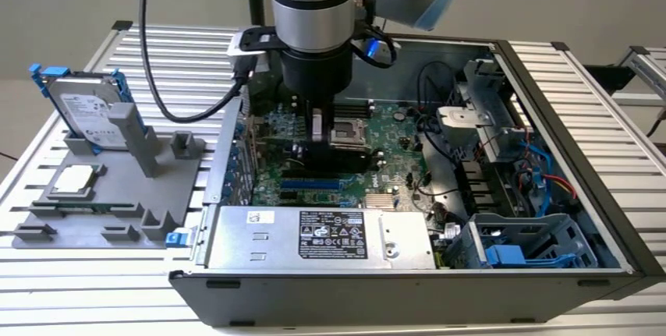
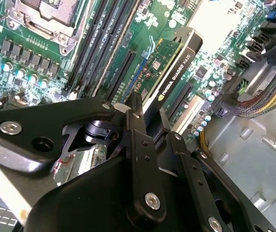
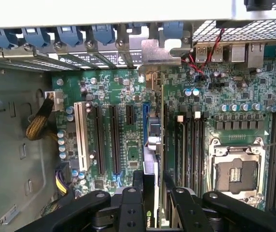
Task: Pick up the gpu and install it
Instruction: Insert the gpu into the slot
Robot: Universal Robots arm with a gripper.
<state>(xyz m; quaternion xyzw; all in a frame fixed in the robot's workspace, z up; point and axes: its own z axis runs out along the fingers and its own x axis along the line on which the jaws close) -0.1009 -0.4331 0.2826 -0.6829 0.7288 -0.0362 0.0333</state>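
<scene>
Matt black plastic shroud on the gpu (image 2: 174, 67); glossy green motherboard (image 3: 128, 96); ribbed metal table (image 1: 582, 71).

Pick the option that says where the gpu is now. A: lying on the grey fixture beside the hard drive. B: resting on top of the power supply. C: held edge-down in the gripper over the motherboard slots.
C: in the second wrist view the gripper clamps the gpu edge-down over the motherboard slots.

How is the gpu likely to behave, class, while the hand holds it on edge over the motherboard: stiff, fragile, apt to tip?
Probably stiff: the gpu stays straight though held only near its middle in the hand. Likely fragile: its green board side is bare. Standing on its thin edge above the motherboard, it might tip if let go unseated.
</scene>
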